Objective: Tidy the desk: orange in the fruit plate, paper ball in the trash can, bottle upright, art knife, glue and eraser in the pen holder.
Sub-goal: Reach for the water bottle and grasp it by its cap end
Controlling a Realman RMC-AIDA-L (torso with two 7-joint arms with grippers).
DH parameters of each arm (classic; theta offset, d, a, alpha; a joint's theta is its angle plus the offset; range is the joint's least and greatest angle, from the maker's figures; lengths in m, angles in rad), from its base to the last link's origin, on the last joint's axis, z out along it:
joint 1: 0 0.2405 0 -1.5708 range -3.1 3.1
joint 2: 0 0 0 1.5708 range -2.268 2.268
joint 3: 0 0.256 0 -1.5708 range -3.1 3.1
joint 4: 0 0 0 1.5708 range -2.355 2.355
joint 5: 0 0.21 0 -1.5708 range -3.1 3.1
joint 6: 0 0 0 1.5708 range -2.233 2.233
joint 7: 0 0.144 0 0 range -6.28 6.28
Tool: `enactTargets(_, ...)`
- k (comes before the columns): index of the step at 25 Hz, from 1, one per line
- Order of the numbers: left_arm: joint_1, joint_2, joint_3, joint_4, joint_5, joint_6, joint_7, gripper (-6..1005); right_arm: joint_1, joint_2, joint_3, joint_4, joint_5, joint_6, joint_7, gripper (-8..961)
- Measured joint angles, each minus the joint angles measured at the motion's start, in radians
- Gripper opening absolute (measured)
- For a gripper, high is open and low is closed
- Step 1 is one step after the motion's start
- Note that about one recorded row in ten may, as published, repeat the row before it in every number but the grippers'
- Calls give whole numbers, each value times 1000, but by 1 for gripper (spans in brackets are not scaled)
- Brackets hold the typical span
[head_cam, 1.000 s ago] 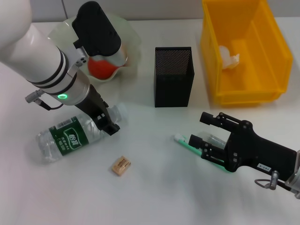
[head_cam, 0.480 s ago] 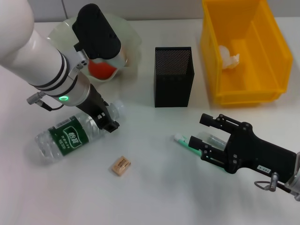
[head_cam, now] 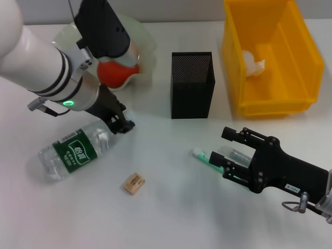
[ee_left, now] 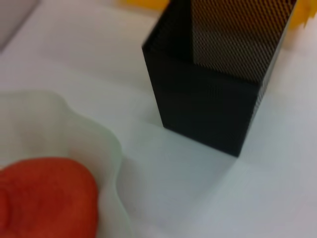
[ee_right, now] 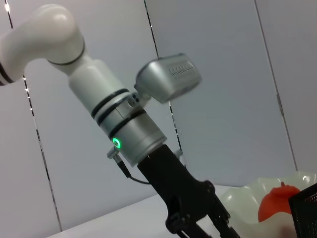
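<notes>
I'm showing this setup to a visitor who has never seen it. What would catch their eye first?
Probably the bright yellow plastic bin at the far right, holding a crumpled white paper ball. Next, the clear plastic water bottle with a green label lying on its side at the near left, the left gripper just above its neck end. The right gripper, jaws open, has one finger over a green-and-white art knife near the middle.

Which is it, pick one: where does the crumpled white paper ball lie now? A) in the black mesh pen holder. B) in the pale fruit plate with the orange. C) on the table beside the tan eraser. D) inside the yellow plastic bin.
D: the crumpled white paper ball rests against the left wall inside the yellow plastic bin, apart from everything on the table.
</notes>
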Motion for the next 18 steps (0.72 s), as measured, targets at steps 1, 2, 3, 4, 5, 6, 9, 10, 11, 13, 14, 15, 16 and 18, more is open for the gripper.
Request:
enactTargets(1,6,0,0,8,-2,-1,1,510,0,0,0,0,0,0,0,675)
enactTargets(2,12,1,-1,16,-5,-2,3,493,0,0,0,0,0,0,0,675)
enactTargets(3,12,1,-1,16,-5,-2,3,461,1,0,0,0,0,1,0,675)
enactTargets(4,19,2,-1,23,-6,-3,5,429,2,0,0,0,0,1,0,675)
enactTargets(5,23,2,0,20,-5,-5,6,398,3,0,0,1,0,1,0,675)
enactTargets(6,23,2,1,12,-3,-7,6,366,5,0,0,3,0,1,0,675)
enactTargets(9,22,2,2,5,-2,-10,7,258,9,0,0,11,0,1,0,675)
enactTargets(10,24,2,2,8,-1,-12,7,214,10,0,0,12,0,1,0,675)
enactTargets(11,25,2,2,12,0,-12,7,171,10,0,0,12,0,1,0,675)
enactTargets(13,26,2,3,19,-2,-12,7,83,11,0,0,12,0,1,0,675)
enactTargets(14,26,2,3,23,-2,-12,7,75,11,0,0,13,0,0,0,675)
enactTargets(15,26,2,5,28,-3,-12,8,67,11,0,0,13,0,0,0,675)
enactTargets(16,26,2,9,33,-3,-11,9,60,10,0,0,14,0,0,0,675)
enactTargets(18,26,3,16,41,-6,-8,10,44,9,0,0,15,0,-1,0,675)
